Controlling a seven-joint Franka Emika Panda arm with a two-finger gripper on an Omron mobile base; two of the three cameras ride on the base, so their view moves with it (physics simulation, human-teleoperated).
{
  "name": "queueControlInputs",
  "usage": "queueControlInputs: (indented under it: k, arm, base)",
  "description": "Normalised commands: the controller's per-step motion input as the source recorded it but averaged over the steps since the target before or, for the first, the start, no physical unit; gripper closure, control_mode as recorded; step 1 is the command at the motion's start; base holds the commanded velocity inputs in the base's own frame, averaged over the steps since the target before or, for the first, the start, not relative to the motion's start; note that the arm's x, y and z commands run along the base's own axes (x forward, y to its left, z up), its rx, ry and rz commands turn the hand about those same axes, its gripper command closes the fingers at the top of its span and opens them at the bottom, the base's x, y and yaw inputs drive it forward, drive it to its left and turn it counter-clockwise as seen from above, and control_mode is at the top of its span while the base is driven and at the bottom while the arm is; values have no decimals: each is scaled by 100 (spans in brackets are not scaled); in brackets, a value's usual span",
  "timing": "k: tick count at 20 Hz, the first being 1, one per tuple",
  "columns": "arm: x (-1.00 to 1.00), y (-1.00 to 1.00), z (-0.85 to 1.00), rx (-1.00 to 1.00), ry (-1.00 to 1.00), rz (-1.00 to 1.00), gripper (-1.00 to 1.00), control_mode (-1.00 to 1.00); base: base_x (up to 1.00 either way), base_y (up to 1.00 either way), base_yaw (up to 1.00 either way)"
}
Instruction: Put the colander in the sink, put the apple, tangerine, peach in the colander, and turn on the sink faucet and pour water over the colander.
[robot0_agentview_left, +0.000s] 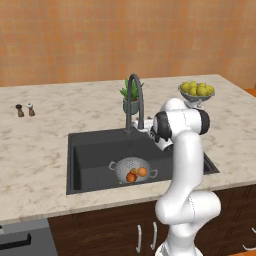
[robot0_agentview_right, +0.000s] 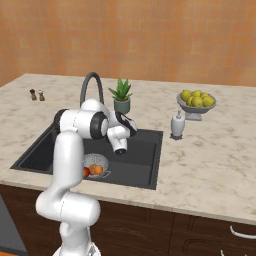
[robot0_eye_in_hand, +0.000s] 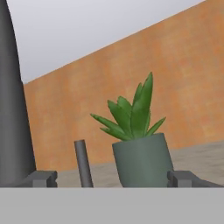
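Down in the sink (robot0_agentview_left: 85, 150), the colander (robot0_agentview_left: 127, 168) holds the fruit; my claw (robot0_eye_in_hand: 113, 178) hangs released beside the faucet (robot0_agentview_left: 135, 100). Risk: I could clip the potted plant (robot0_eye_in_hand: 140, 148) or miss the thin lever (robot0_eye_in_hand: 83, 162).

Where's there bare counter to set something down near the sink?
Widest bare patch: the counter left of the sink, up to the two small shakers. Crowded behind and right: faucet, potted plant, soap dispenser, bowl of yellow fruit.

Two rear base views over sink (robot0_agentview_left: 90, 145); hand view near faucet (robot0_eye_in_hand: 11, 109)
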Motion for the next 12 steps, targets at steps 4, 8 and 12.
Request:
queueControlInputs:
  k: [4, 8, 12]
  arm:
    - [15, 10, -1, 0, 1, 0, -100, -100]
    - [20, 7, 0, 0, 0, 0, -100, -100]
    - [19, 0, 0, 0, 0, 0, -100, -100]
  base:
    - [0, 0, 0]
    - [0, 0, 0]
    - [0, 0, 0]
